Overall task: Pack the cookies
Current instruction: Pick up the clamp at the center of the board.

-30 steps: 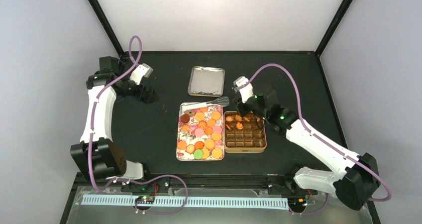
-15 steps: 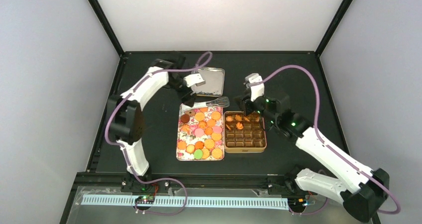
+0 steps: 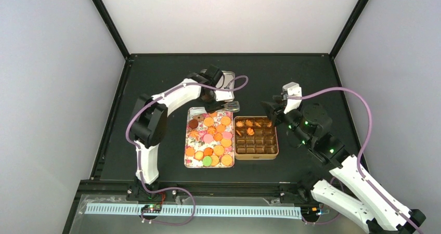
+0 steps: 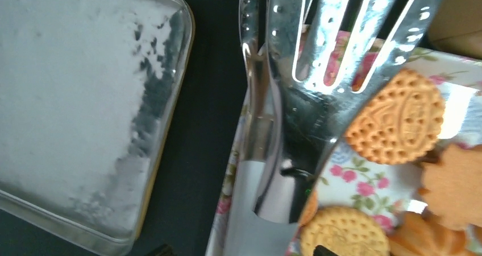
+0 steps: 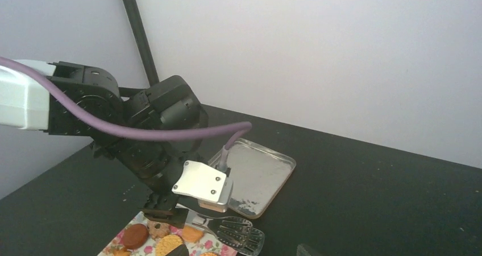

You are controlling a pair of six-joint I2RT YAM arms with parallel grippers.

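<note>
The cookies (image 3: 210,137), mostly round and orange with a few pink, green and dark brown, lie on a floral tray (image 3: 187,156). A few orange ones (image 3: 250,126) sit in the top compartments of the brown tin (image 3: 255,150). Metal tongs (image 3: 229,107) rest across the tray's far edge. My left gripper (image 3: 210,105) is down over the tongs' handle (image 4: 273,170), its fingertips (image 4: 162,249) apart on either side of it. My right gripper (image 3: 271,108) hangs open and empty beyond the tin's far right corner. Its fingertips (image 5: 176,250) show apart in the right wrist view.
A silver tin lid (image 3: 224,83) lies upside down behind the tray, partly under the left arm, with its rim (image 4: 170,96) close beside the tongs. The purple cable (image 3: 236,86) of the left arm loops above the lid. Black table all round.
The left arm has swung from the far left of the table across to the tongs, its jaws narrowing. The right gripper has opened and drawn back from the tin to the right.
</note>
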